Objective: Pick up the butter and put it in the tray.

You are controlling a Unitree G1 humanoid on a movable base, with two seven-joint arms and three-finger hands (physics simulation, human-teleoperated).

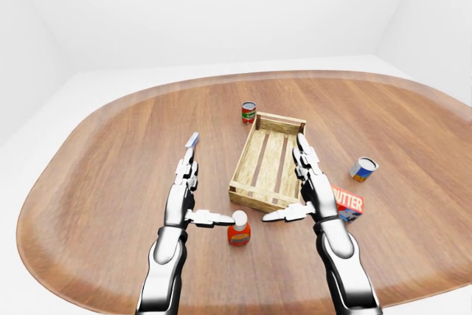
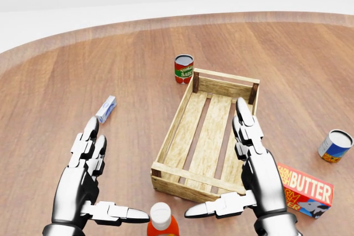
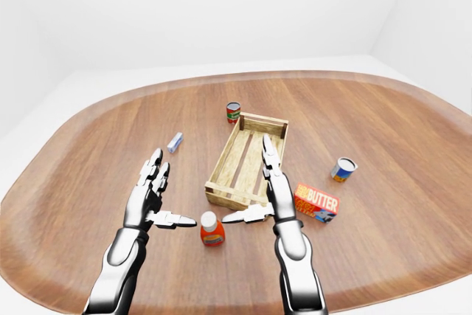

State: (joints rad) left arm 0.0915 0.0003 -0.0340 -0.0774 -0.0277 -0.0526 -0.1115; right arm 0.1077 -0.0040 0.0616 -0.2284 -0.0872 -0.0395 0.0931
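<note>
Red-and-orange cardboard butter box (image 2: 307,190) lies flat, long axis sideways, just right of the slatted wooden tray (image 2: 207,136); right hand (image 2: 255,169), fingers spread, is nearest.

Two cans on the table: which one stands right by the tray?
The red tomato sauce can, beside the tray's far left corner in the head view. The blue-and-orange can stands well off to the right, above the butter.
</note>
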